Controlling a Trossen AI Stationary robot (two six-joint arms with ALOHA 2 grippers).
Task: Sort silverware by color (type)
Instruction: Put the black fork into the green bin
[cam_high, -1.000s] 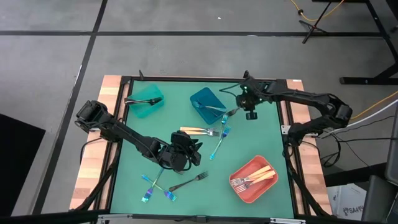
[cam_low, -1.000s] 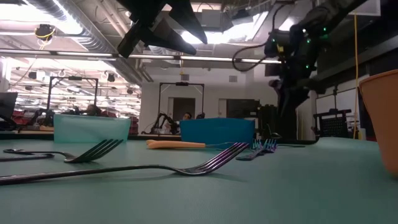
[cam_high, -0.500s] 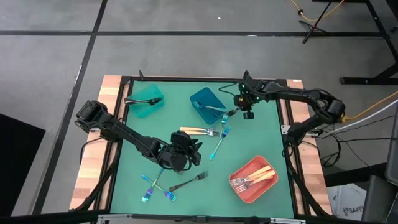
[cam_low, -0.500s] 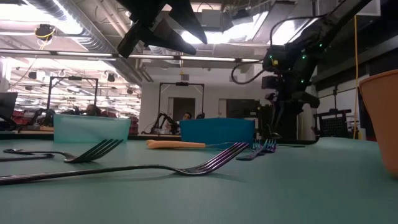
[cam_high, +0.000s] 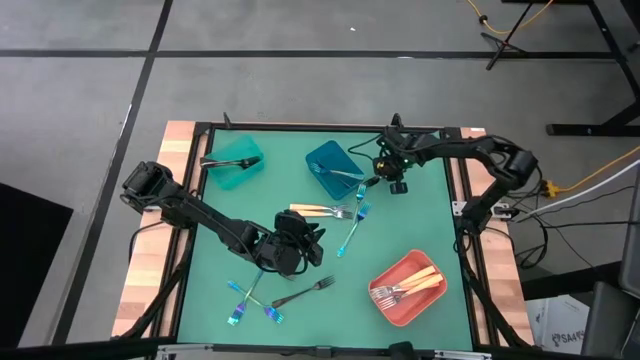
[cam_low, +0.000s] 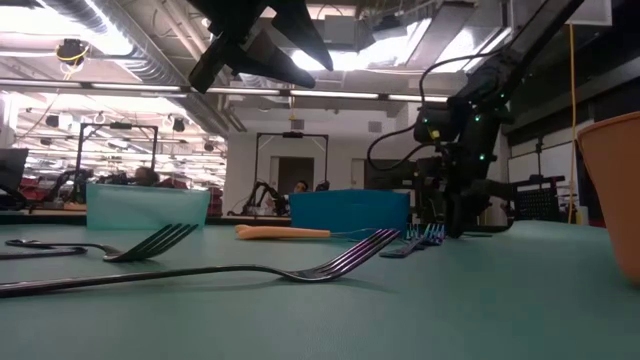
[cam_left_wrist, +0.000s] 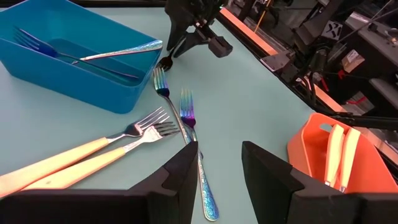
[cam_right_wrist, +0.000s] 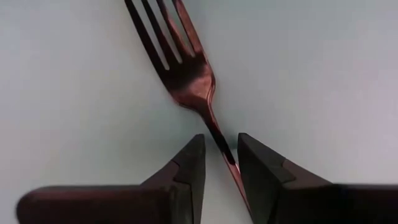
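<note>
A black fork (cam_right_wrist: 186, 68) lies flat on the green mat beside the blue bin (cam_high: 333, 165). My right gripper (cam_right_wrist: 221, 146) points down at it, open, with one finger on either side of the thin handle just behind the head; it also shows low over the mat in the low view (cam_low: 447, 225). My left gripper (cam_left_wrist: 217, 168) hovers open above the mat's middle, empty, with two iridescent forks (cam_left_wrist: 186, 118) and two gold-handled forks (cam_left_wrist: 93, 152) lying ahead of it.
The blue bin holds a few forks. A teal bin (cam_high: 233, 165) stands at the far left and a coral bin (cam_high: 408, 288) with gold-handled forks at the near right. Another dark fork (cam_high: 303, 293) and more iridescent forks (cam_high: 240, 300) lie near the front.
My right gripper has come down toward the mat, sliding a little toward the blue bin, and now stands low over the black fork. The fork and the other silverware lie as before.
</note>
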